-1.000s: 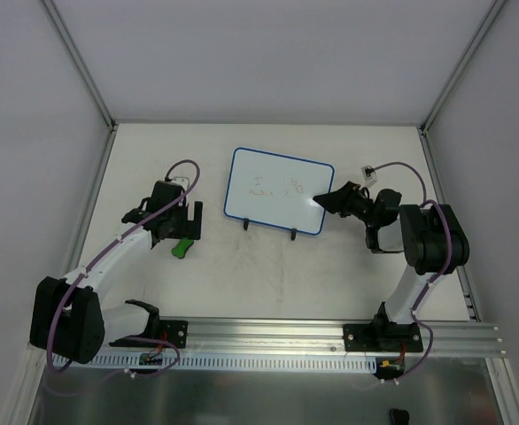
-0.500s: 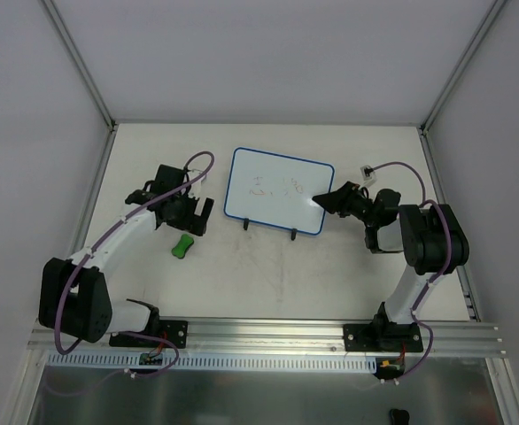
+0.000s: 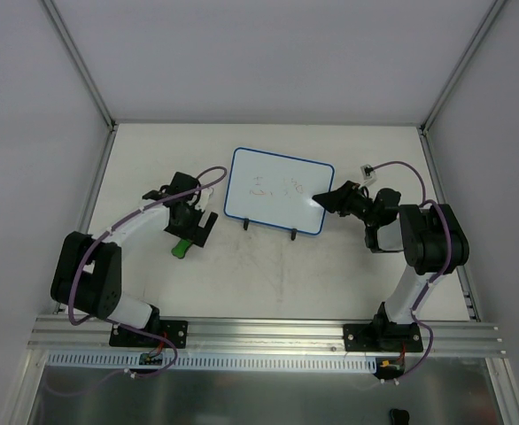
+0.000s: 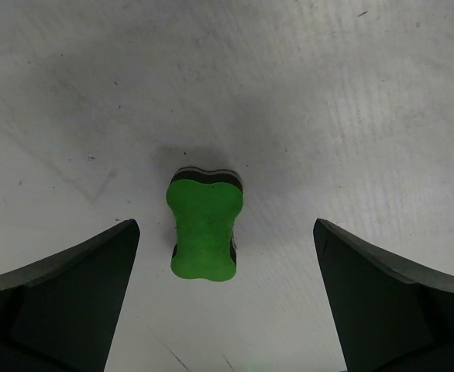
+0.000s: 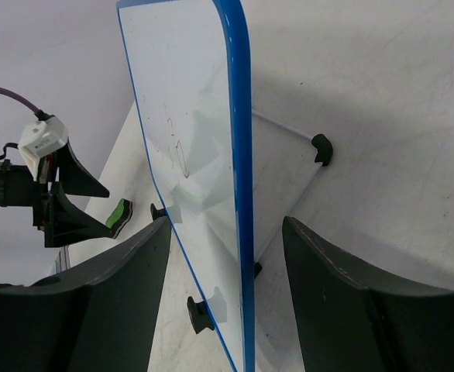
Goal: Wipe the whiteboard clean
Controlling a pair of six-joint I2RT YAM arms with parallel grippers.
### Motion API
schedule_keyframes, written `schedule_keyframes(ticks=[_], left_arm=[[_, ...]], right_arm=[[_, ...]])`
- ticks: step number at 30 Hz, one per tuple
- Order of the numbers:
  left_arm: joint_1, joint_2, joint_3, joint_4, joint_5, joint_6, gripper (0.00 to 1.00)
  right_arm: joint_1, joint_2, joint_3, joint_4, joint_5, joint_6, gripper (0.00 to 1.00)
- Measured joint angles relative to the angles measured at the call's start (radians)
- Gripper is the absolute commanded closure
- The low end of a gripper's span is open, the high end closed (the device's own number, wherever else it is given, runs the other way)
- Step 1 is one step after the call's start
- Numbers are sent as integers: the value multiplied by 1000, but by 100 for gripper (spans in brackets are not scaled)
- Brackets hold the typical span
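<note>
Top external: whiteboard (image 3: 273,199) stands at centre; my right gripper (image 3: 322,200) straddles its 3 o'clock edge, fingers spread wide. At its 8 o'clock, my left gripper (image 3: 195,232) gapes over the green eraser (image 3: 182,248).

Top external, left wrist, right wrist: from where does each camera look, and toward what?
Top external: above and behind the bases, facing down at the table, left arm and right arm visible.
Left wrist: on the left gripper, looking straight down at the green eraser between its open fingers.
Right wrist: on the right gripper, looking along the whiteboard edge between its fingers.
Shared: both wrist views show the eraser.
</note>
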Motion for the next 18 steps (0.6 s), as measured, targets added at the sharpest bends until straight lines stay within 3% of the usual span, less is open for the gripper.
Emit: schedule_keyframes(ticks=[9,12,14,18], left_arm=[[-6,82,-16,-5,-114,2,5],[-6,109,-16,-7,-117,4,12],[-6,112,-16,-6,-115,5,24],[-6,122,-10,-9,-113,9,28]], right_arm=[[0,0,0,1,0,0,37],[0,0,0,1,0,0,37],[0,0,0,1,0,0,37],[0,0,0,1,0,0,37]])
